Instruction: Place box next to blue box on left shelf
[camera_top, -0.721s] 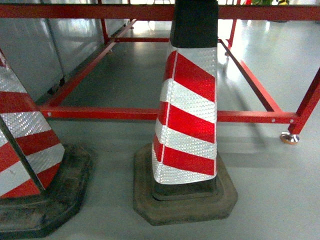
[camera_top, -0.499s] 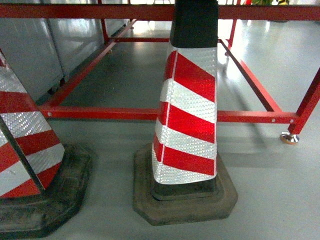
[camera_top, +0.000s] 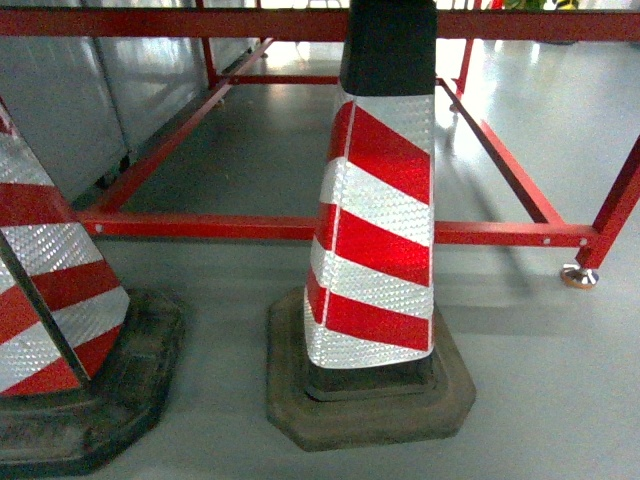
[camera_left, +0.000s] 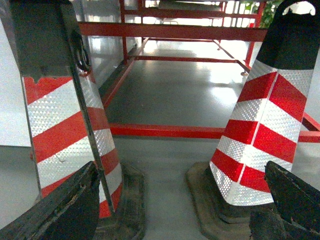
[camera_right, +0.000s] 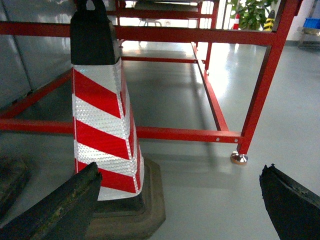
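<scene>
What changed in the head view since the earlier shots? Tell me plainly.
Nothing visibly changed. The centre cone, the left cone and the red frame behind them sit where they were.

Place: looking like a warehouse or factory floor, not a home or office
Floor: smooth grey coated floor (camera_top: 560, 390) running through every view, glare sitting on it
Racking: red metal frame (camera_top: 300, 228) standing low across the floor, one leg resting on a round levelling foot (camera_right: 239, 158)
Cones: two red-and-white reflective traffic cones on heavy black rubber bases, one (camera_top: 375, 230) standing just in front of the frame, another (camera_top: 45, 290) sitting to its left
Walls: grey panel partition (camera_top: 90, 90) running along the left behind the frame
Background: potted green plant (camera_right: 250, 12) and something blue (camera_right: 311, 23) showing far right, too small to tell
</scene>
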